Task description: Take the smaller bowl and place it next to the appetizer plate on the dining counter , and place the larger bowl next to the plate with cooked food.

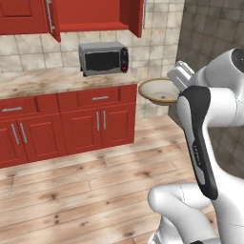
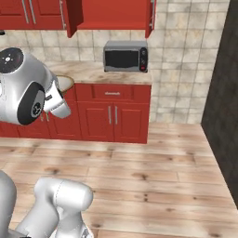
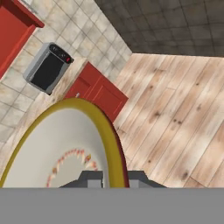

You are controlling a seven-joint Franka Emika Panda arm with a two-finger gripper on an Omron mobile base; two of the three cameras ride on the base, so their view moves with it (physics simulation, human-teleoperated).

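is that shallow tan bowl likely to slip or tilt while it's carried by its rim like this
Probably stiff: the smaller bowl keeps its shape, pinched at one rim by the hand. Held at one edge in mid-air, it may tilt or swing. Its smooth rim looks somewhat slippery.

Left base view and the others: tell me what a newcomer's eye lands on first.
The shallow beige bowl with a darker rim stands out, carried in mid-air above the wooden floor, its rim pinched in the white arm's shut gripper. Behind it, a grey microwave with a dark door sits on the marble-topped wall counter above red cupboards.
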